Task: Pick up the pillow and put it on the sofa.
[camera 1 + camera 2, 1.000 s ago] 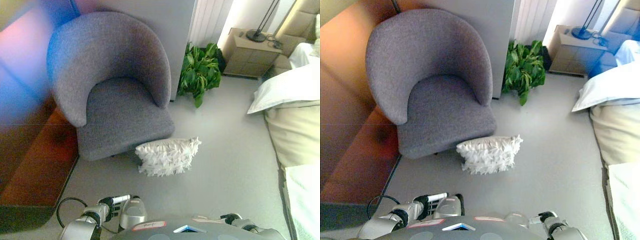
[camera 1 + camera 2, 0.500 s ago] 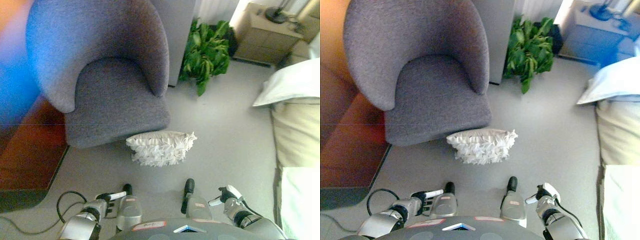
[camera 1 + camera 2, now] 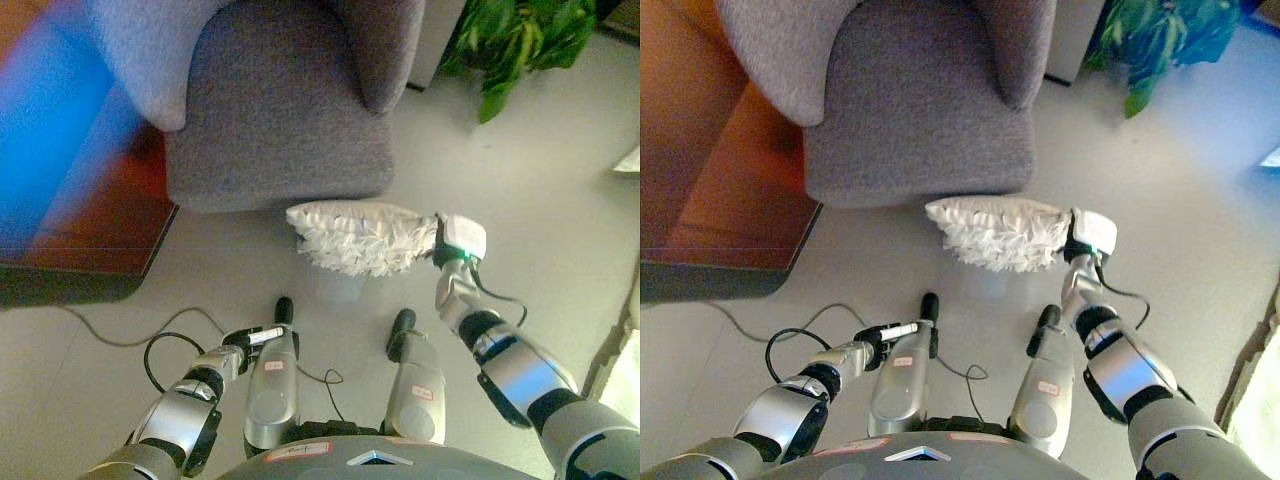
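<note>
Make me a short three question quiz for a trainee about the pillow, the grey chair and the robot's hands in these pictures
1. True or false: the white pillow lies on the seat of the grey chair.
2. Which hand is at the pillow's end: A) left hand, B) right hand?
3. Fill in: the green ___ stands by the chair.

Key: 1 false, it lies on the floor in front. 2 B. 3 plant.

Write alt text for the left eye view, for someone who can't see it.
A white ruffled pillow lies on the grey floor against the front of a grey armchair, and the robot's right hand reaches its right end. The left hand hangs low near the floor, and a green plant stands behind.
</note>
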